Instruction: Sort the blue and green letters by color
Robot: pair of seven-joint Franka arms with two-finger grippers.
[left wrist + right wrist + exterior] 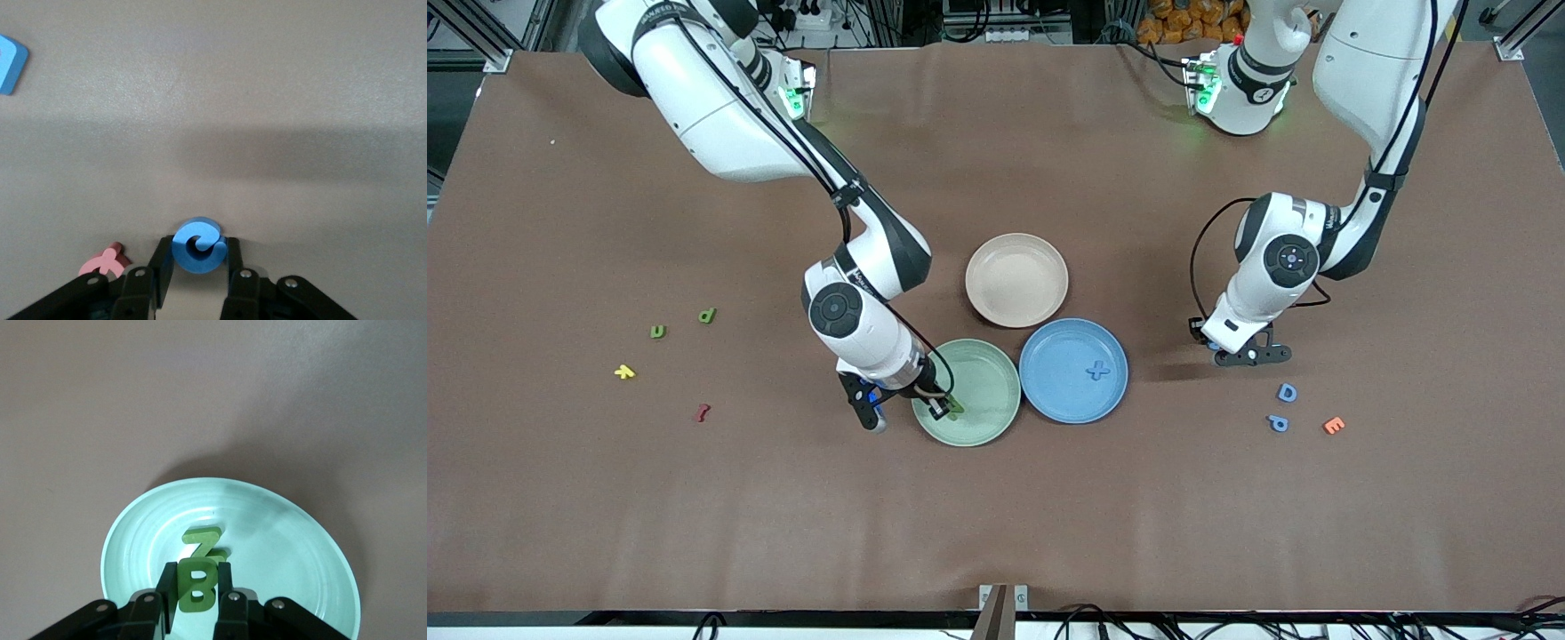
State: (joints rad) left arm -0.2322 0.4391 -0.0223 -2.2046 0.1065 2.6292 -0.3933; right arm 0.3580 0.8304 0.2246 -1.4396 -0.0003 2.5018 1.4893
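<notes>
Two pinches: left gripper (198, 267) jaws on blue G (198, 245), right gripper (197, 597) jaws on green B (197, 587) over green plate (300, 547).

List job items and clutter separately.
Job: right gripper holding green toy B over green plate; green N in it; green u; green P; left gripper gripping blue G near blue D; blue P; blue X in blue plate.
Clutter: beige plate; yellow letter; dark red letter; orange E; pink letter.
</notes>
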